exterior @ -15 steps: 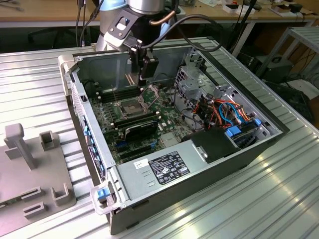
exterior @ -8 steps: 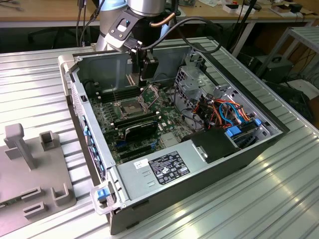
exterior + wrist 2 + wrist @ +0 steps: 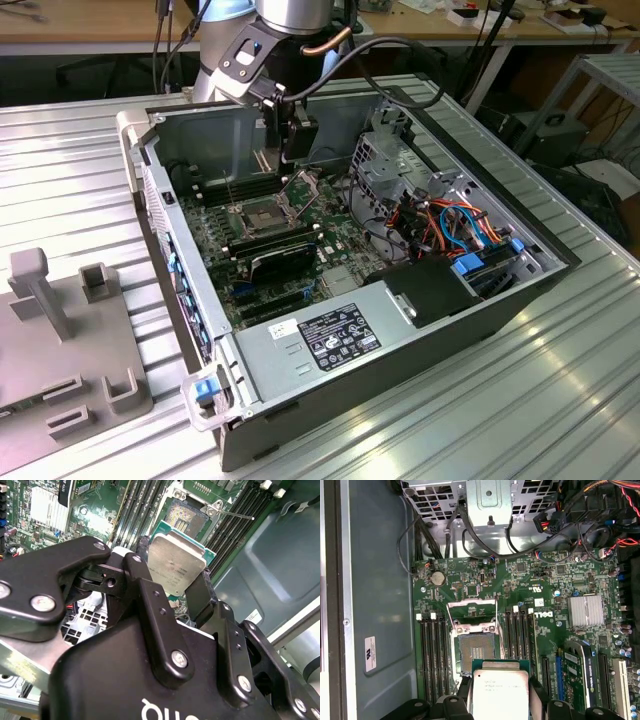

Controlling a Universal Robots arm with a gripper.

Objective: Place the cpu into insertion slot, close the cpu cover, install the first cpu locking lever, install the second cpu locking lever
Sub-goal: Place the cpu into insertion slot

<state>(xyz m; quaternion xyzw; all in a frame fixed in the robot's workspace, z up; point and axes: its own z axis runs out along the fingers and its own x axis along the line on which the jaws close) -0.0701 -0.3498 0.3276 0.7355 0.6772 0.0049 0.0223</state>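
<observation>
Gripper (image 3: 172, 577) clamps the cpu (image 3: 176, 557) by two edges (metal top showing) above the insertion slot (image 3: 476, 651), cpu cover (image 3: 472, 609) swung open.

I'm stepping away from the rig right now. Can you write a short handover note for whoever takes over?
Gripper: shut on the cpu, held above the motherboard.
Insertion slot: empty, contacts exposed.
Cpu cover: flipped open.
Done: cpu picked up and brought close to the slot.
Not yet done: seating the cpu, closing the cover, both locking levers.
</observation>
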